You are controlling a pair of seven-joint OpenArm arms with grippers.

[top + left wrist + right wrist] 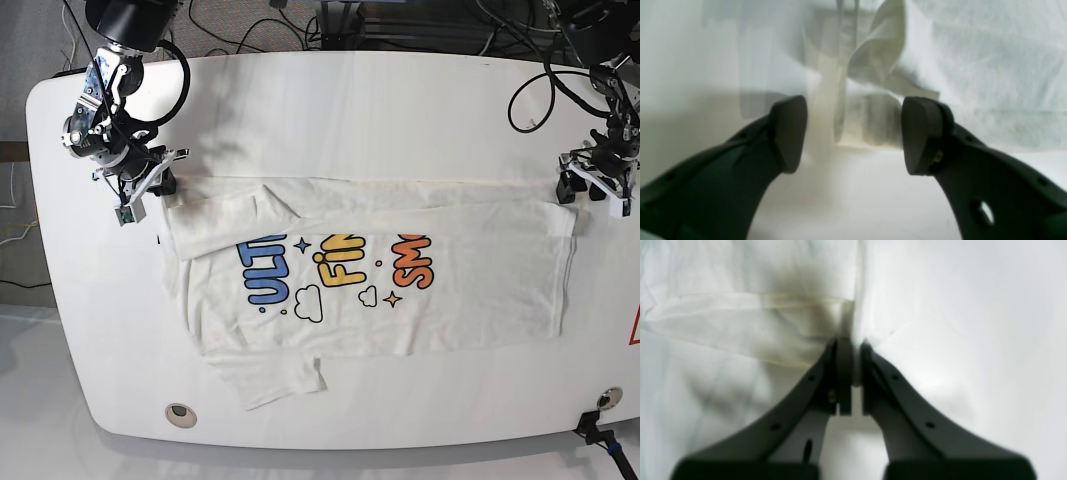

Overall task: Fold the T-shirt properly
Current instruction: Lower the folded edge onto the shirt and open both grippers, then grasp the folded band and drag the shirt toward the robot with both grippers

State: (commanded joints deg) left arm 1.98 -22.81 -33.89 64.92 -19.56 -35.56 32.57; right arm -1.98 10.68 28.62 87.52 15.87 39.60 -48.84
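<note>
Half the T-shirt [400, 290] print — (folded) hidden

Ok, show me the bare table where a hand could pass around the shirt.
A broad bare band of table lies behind the T-shirt, and a narrower strip lies in front. It is crowded at the shirt's far corners, by the right gripper and left gripper.

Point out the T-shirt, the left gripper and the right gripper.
T-shirt [480, 290], base view, plain white body.
Left gripper [853, 133], left wrist view, between open jaws.
Right gripper [854, 363], right wrist view, where jaws pinch cloth.
</note>
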